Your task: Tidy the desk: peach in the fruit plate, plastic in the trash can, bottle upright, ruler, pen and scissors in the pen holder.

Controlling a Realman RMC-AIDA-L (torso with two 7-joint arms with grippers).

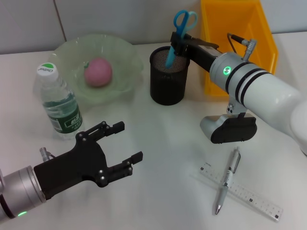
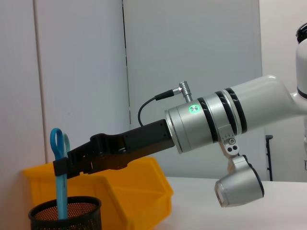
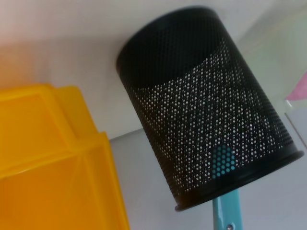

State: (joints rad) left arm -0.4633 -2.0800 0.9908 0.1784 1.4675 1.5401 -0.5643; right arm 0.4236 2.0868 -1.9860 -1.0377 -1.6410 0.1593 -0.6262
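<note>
1. While the right gripper (image 1: 173,46) reaches to the upper middle of the head view, its fingers are clamped on the blue scissors (image 1: 181,29), handles up, with the blade tips already inside the black mesh pen holder (image 1: 168,76). The left wrist view shows the same thing from the side: the scissors (image 2: 60,167) stand nearly upright in the holder (image 2: 65,214), and the gripper (image 2: 64,167) has hold of them just below the handles.
2. In the right wrist view the blades (image 3: 225,211) enter the mouth of the pen holder (image 3: 206,120), and a patch of blue shows through the mesh.
3. The scissors look about ready to be let go, though they have not been released.
4. The peach (image 1: 98,72) lies in the pale green fruit plate (image 1: 72,48) at upper left, so that part appears done.
5. The bottle (image 1: 57,103) stands upright at left, just in front of the plate, cap on; that part also looks finished.
6. No loose plastic shows on the table (image 1: 163,143). The yellow bin (image 1: 235,28) at upper right is presumably the trash can, but its contents cannot be made out.
7. Still to do: the pen (image 1: 227,181) lies across the clear ruler (image 1: 242,191) at lower right, touching it, well apart from the holder.
8. The left gripper (image 1: 128,146) hovers at lower left, fingers spread wide and holding nothing, idle beside the bottle.
</note>
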